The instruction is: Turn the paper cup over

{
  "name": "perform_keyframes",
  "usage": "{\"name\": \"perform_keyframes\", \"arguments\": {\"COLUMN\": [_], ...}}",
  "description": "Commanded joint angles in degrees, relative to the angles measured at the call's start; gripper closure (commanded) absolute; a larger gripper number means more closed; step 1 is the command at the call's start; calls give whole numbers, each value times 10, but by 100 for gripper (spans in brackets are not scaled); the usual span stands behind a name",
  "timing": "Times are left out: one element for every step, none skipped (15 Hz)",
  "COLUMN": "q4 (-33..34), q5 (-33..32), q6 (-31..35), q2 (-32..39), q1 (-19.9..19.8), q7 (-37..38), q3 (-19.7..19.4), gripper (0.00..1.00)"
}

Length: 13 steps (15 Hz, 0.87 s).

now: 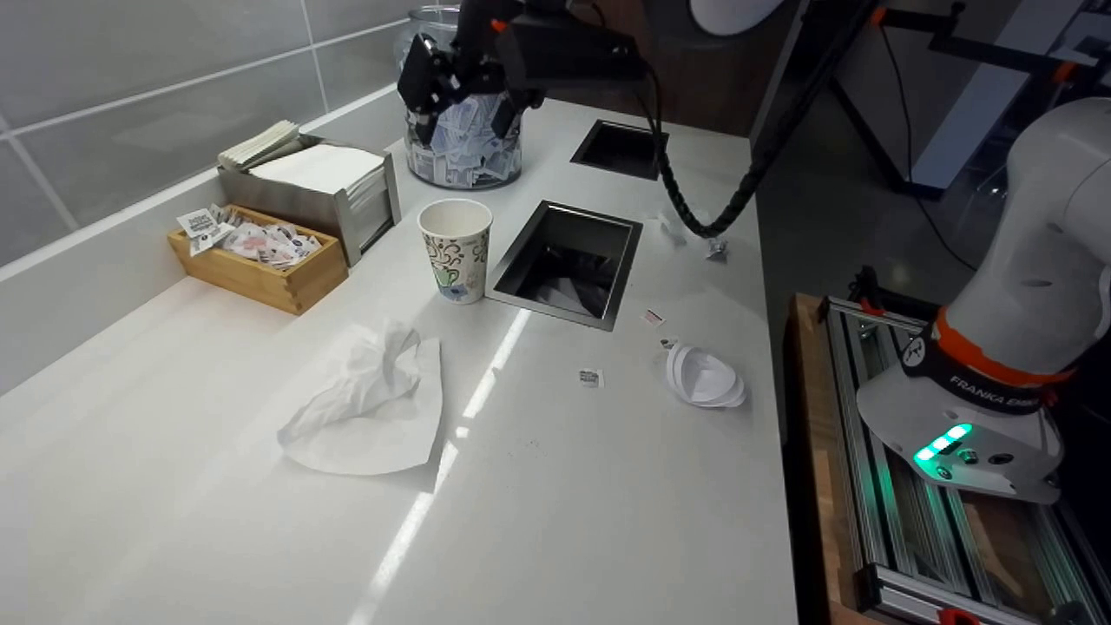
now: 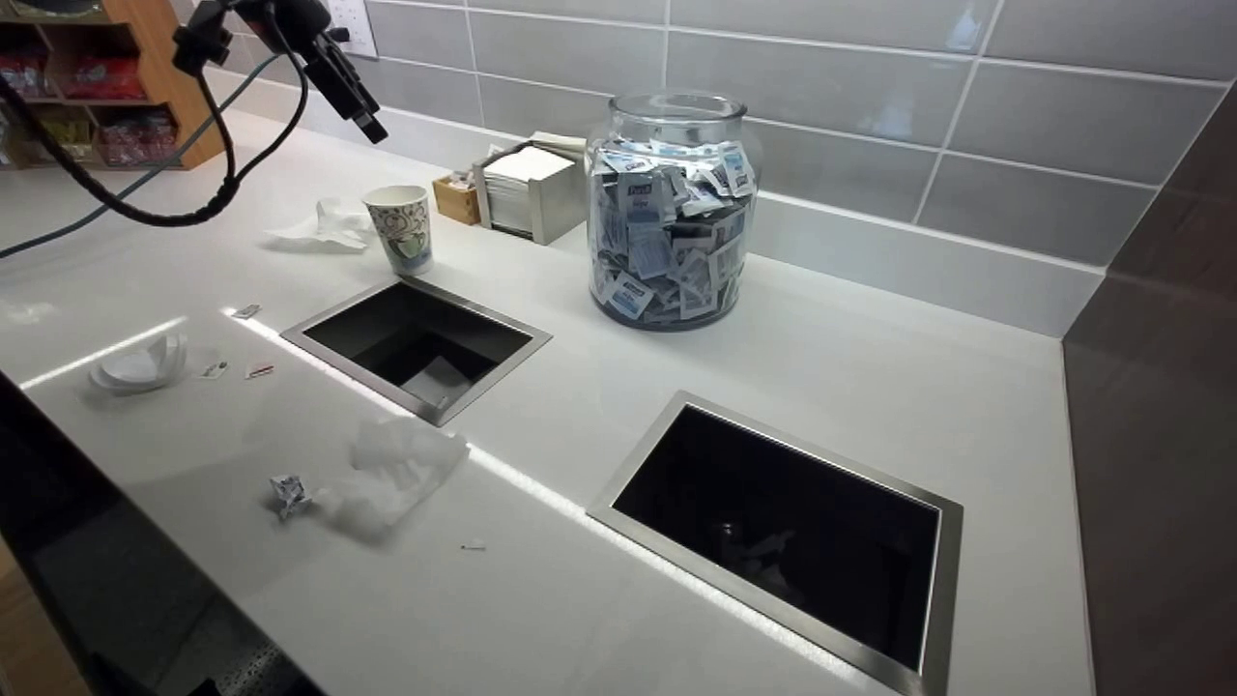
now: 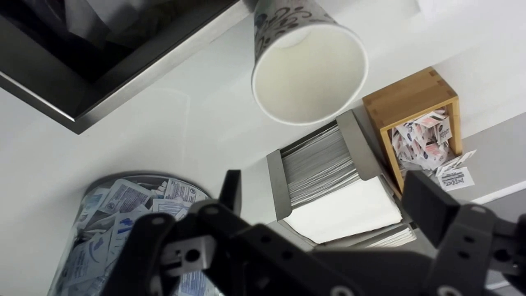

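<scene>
The paper cup (image 1: 456, 252) stands upright on the white counter, mouth up, beside the near cutout's rim. It is white with a coloured swirl print. It also shows upright in an exterior view (image 2: 402, 232). In the wrist view the cup (image 3: 310, 76) shows at top centre with its open mouth towards the camera. My gripper (image 3: 328, 199) is open and empty, its two black fingers wide apart. It is apart from the cup and raised above the counter, as both exterior views show (image 1: 464, 126) (image 2: 372, 126).
A large glass jar of packets (image 2: 672, 222) stands near the wall. A metal napkin holder (image 1: 373, 204) and a wooden packet box (image 1: 295, 282) are by the cup. Square cutouts (image 2: 773, 541) open in the counter. Crumpled tissue (image 1: 373, 408) and paper filters (image 1: 705, 378) lie about.
</scene>
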Motion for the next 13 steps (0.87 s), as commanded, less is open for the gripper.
{"name": "perform_keyframes", "arguments": {"q4": [15,20,22,25,27,27,29,29,29,29,29,29,29], "q5": [49,57,67,76,80,89,66,71,73,74,74,75,75], "q6": [-70,-85,-97,-109,-119,-126,-103,-107,-107,-107,-107,-107,-107], "q2": [-25,-29,-32,-34,-36,-39,-29,-30,-31,-31,-31,-31,-31], "q1": [-28,-32,-36,-39,-43,-45,-50,-52,-53,-54,-54,-54,-54], "q7": [-47,-55,-63,-71,-73,-82,-61,-66,-69,-70,-70,-70,-70], "q3": [32,36,39,41,44,45,50,50,51,52,52,52,52], "gripper": [0,0,0,0,0,0,0,0,0,0,0,0,0]}}
